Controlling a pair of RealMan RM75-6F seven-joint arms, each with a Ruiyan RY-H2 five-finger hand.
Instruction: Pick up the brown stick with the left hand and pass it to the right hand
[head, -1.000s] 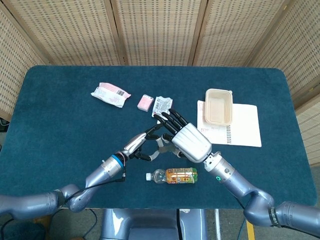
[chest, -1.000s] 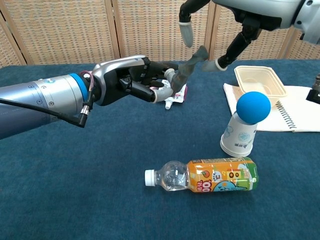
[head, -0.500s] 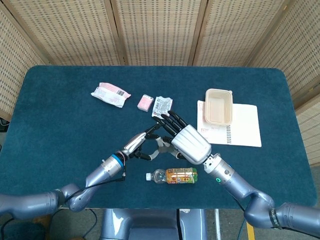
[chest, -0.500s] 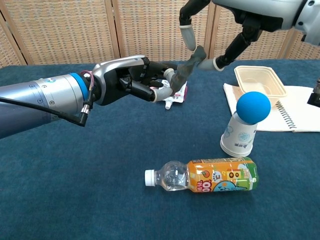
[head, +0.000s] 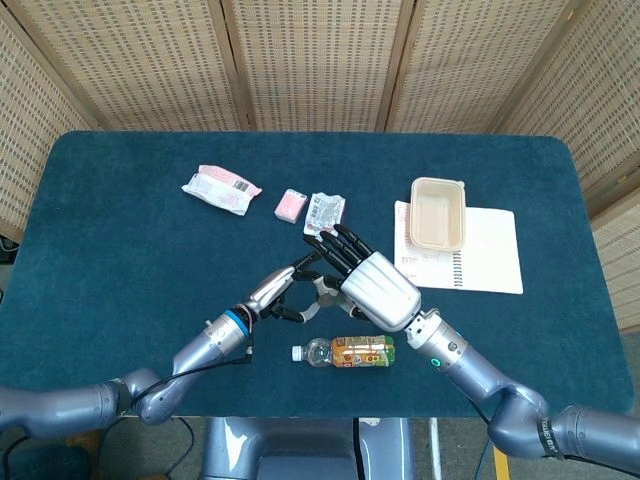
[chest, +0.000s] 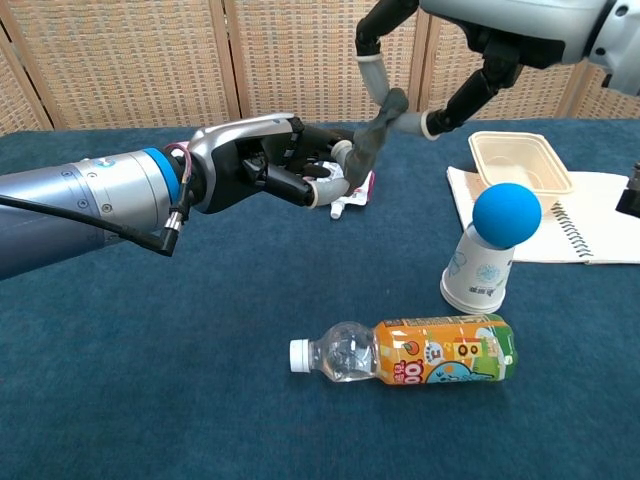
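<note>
The brown stick (chest: 372, 135) slants up to the right above the table, its lower end pinched in my left hand (chest: 262, 170). My right hand (chest: 497, 24) comes down from the upper right. One of its fingers (chest: 374, 74) curls onto the stick's top end and the thumb tip lies just right of it, without a clear grip. In the head view the left hand (head: 281, 289) and right hand (head: 377, 287) meet above the table's middle, and the right hand's back hides most of the stick.
An orange-labelled bottle (chest: 410, 352) lies in front, below the hands. A paper cup topped by a blue ball (chest: 490, 255) stands to the right, near a beige container (chest: 520, 160) on a notebook (chest: 590, 232). Snack packets (head: 221, 187) lie further back.
My right hand's finger has curled down closer onto the stick's top end and its thumb has edged in. The left hand still holds the stick in the same place.
</note>
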